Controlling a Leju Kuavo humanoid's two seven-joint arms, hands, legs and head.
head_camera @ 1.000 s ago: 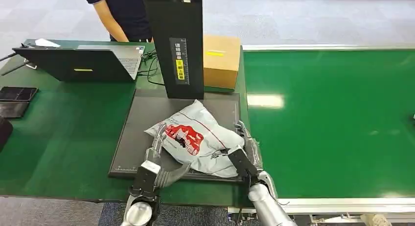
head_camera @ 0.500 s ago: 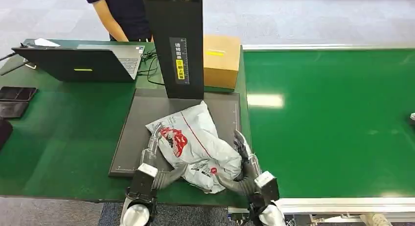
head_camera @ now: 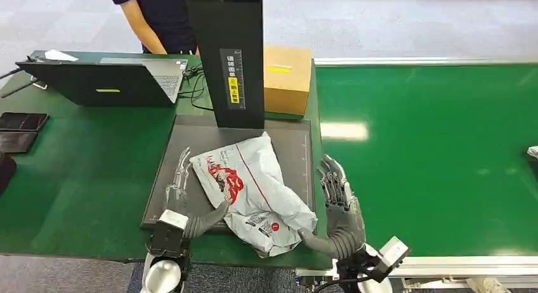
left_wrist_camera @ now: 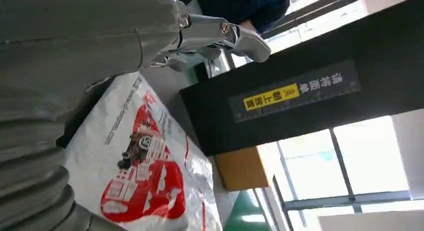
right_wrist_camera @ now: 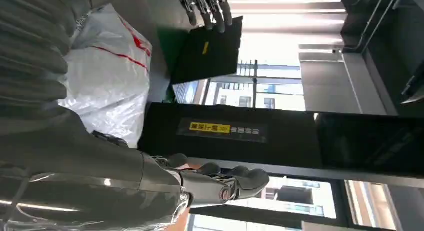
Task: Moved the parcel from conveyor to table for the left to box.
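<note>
Both hands had drawn back from the parcel (head_camera: 250, 189) since a second earlier, when they pressed against its two sides; the parcel itself had turned a little and slid toward the near edge. Largest in view, the green conveyor (head_camera: 438, 153) filled the 3 o'clock side, and the green tabletop (head_camera: 82, 166) the 9 o'clock side. A black scanner column (head_camera: 228, 55) stood at 12 o'clock of the dark mat (head_camera: 190, 141), with a cardboard box (head_camera: 287, 78) just beside it at 1 o'clock and a laptop (head_camera: 108, 80) at 10 o'clock. A person (head_camera: 155, 17) stood behind the tabletop. The grey parcel with its red print lay on the mat, its near corner hanging over the mat's front edge. The right hand (head_camera: 339, 207) was at 3 o'clock of the parcel, fingers spread and holding nothing, thumb close to the parcel's near corner. The left hand (head_camera: 184, 201) was at 9 o'clock, fingers apart over the mat, thumb reaching toward the parcel's edge.
</note>
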